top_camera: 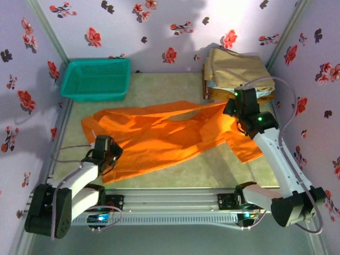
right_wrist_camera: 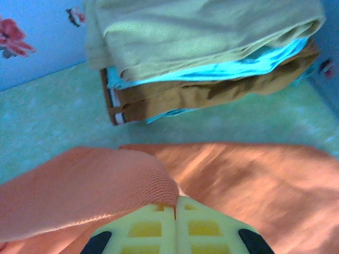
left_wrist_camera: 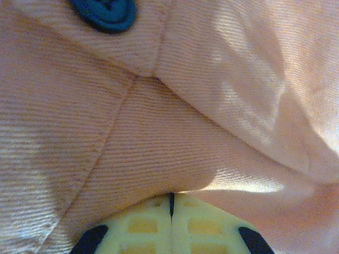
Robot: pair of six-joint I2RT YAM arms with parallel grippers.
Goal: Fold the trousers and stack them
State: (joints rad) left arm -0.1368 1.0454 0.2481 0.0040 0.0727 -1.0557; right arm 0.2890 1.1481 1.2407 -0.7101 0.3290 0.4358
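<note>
Far left, back of the counter [top_camera: 159, 87]: one teal basket [top_camera: 95, 79].

Mid-counter: one pair of trousers [top_camera: 159, 135], bright orange, plain, rumpled and creased, spread out flat from left to right. We count one dark blue button [left_wrist_camera: 106, 13] on the cloth.

Left gripper [left_wrist_camera: 171, 197], at the near-left edge of the trousers: jaws pressed together, apparently nipping the cloth, though our close view is too tight to be sure.

Right gripper [right_wrist_camera: 175, 201], at the far-right edge: jaws pinching a raised fold.

Back right: one stack of folded garments [top_camera: 239, 69], tan over light blue over brown.
</note>
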